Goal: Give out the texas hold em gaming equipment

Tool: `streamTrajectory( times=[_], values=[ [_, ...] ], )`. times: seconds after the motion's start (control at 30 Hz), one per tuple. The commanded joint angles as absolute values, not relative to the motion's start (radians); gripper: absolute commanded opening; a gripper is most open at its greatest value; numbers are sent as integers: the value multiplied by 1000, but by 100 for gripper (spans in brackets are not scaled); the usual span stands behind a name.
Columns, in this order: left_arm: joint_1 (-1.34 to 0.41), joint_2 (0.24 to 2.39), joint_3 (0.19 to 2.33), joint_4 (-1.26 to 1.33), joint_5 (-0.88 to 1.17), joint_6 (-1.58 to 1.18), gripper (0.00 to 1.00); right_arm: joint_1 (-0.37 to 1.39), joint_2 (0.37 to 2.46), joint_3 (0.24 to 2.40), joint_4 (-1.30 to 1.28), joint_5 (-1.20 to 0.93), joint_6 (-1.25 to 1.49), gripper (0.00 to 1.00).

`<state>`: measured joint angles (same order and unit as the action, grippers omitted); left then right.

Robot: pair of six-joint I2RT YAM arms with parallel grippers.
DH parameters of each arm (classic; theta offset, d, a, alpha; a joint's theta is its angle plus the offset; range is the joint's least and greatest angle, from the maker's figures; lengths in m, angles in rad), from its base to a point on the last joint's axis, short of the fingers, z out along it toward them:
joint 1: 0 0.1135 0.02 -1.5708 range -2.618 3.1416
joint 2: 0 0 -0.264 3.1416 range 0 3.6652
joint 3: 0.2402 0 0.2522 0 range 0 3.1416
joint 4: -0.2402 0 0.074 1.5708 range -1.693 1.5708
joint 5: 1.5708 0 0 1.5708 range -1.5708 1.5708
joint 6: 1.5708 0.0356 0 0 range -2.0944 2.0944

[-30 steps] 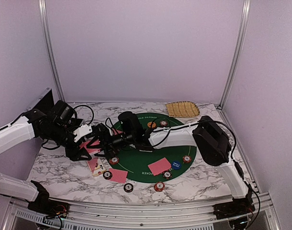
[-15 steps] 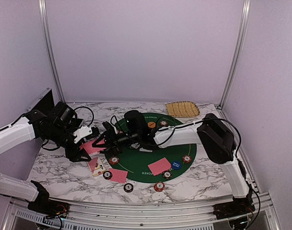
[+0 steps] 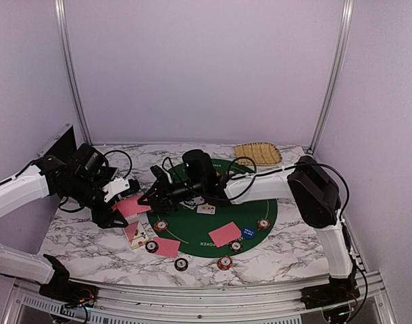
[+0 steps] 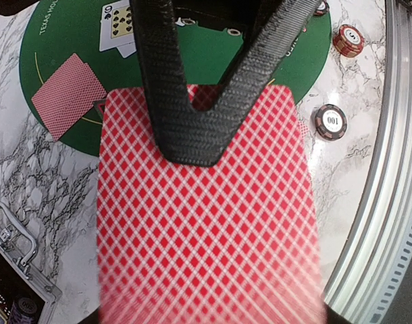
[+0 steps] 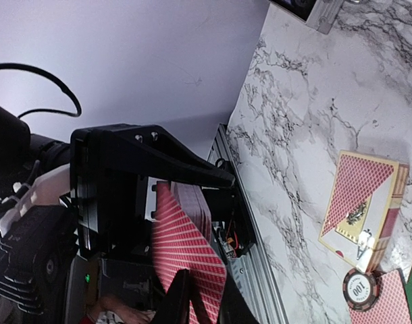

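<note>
My left gripper [image 3: 121,204] is shut on a deck of red-backed playing cards [image 4: 206,229], held above the marble left of the green felt mat [image 3: 192,233]; the deck hides its fingers in the left wrist view. My right gripper [image 3: 150,197] reaches across, and its black fingers [image 4: 186,128] meet in a V over the far edge of the top card [image 5: 186,250], pinching it. On the mat lie a face-down card [image 3: 224,233], a face-up card [image 3: 206,209], a blue button [image 3: 248,232] and poker chips [image 3: 263,224]. Another red-backed card [image 3: 167,247] overlaps the mat's front edge.
A card box [image 3: 136,234] lies on the marble below the left gripper. More chips [image 3: 182,264] sit near the front edge, one [image 3: 224,262] beside the mat. The tan woven tray [image 3: 258,153] stands at the back right. The metal rail runs along the near edge.
The right arm has shifted only slightly beside the deck in the left gripper, and its jaws have closed onto the top card. The left arm has barely moved.
</note>
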<state>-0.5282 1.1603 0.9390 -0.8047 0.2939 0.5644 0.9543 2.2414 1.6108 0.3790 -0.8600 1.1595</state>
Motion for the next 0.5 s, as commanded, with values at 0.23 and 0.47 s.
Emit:
streamTrajectory(
  times=[0.23,0.47],
  values=[
    [-522,1130,923,-780,286,570,0,925,2158,1609,292,-898,1124,0],
    [-522,1132,922,-781,285,570,0,867,2080,1523,254,-908,1090,0]
  ],
)
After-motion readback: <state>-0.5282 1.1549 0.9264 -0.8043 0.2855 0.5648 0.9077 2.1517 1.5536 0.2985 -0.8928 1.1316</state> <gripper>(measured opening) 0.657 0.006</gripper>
